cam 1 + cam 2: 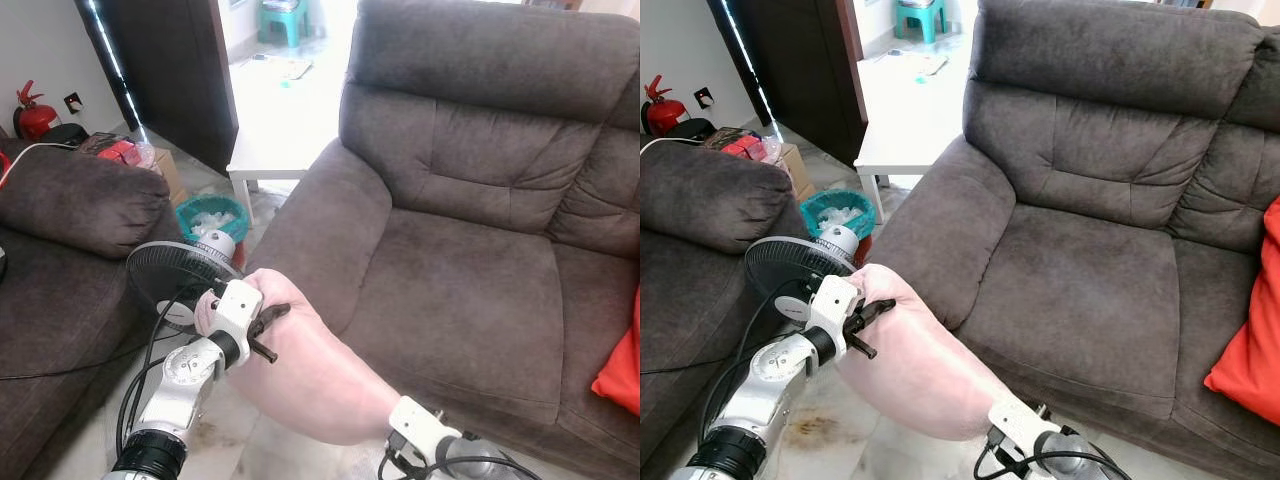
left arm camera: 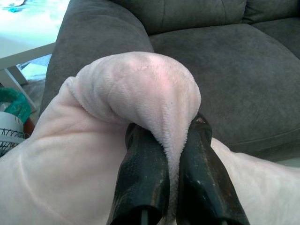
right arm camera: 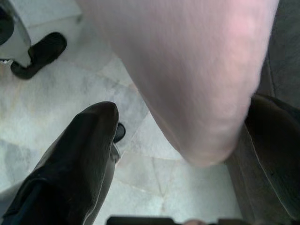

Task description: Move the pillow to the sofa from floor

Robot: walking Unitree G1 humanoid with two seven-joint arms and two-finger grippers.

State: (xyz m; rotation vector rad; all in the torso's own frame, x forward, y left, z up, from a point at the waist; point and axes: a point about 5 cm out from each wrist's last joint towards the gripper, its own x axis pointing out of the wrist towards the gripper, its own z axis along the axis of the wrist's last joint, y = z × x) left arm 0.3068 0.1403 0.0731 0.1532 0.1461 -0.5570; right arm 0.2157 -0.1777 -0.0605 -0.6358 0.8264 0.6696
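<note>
Half done, by my read: pink pillow (image 1: 320,375) was off the floor, held in the air just beside the sofa (image 1: 470,270) front, not yet on the seat. Left gripper (image 2: 176,154) pinched a corner fold; right gripper (image 3: 187,154) fingers spread w/ the pillow's end between them, grip unclear.

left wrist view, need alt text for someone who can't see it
The left end effector pinches a fold of a pale pink plush pillow between its two black fingers. Behind the pillow are the arm and seat cushion of a dark grey sofa.
</note>
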